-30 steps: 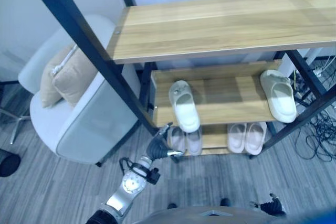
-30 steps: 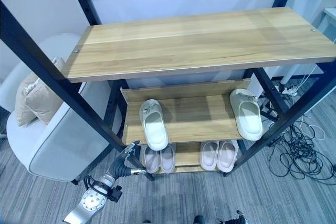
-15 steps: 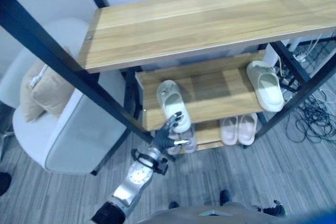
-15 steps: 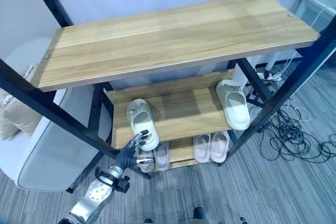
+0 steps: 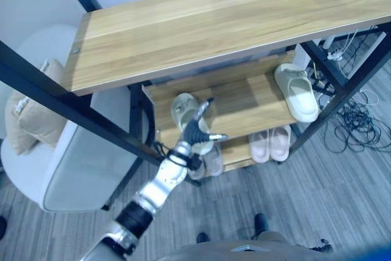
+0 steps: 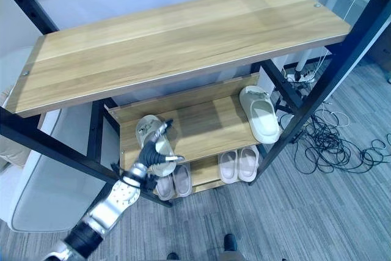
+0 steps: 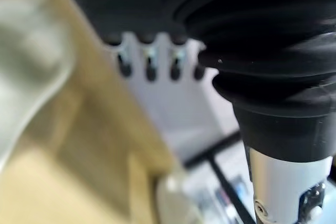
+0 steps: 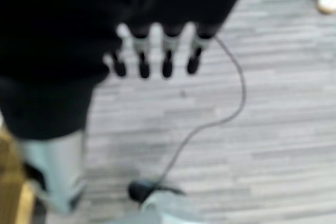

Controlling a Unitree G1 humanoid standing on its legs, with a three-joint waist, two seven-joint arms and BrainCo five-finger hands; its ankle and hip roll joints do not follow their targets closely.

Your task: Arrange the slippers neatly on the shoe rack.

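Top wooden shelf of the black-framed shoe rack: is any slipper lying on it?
No, the top wooden shelf is bare; the two pale green slippers lie on the middle shelf, below it.

Looks like a lived-in room, perhaps a home or office corner: wooden shoe rack (image 5: 201,22) on a black frame, slippers (image 5: 296,91) on its shelves, grey armchair (image 5: 67,169) with beige cushion (image 5: 24,120) beside, grey plank floor (image 5: 305,200), loose cables (image 6: 324,142).
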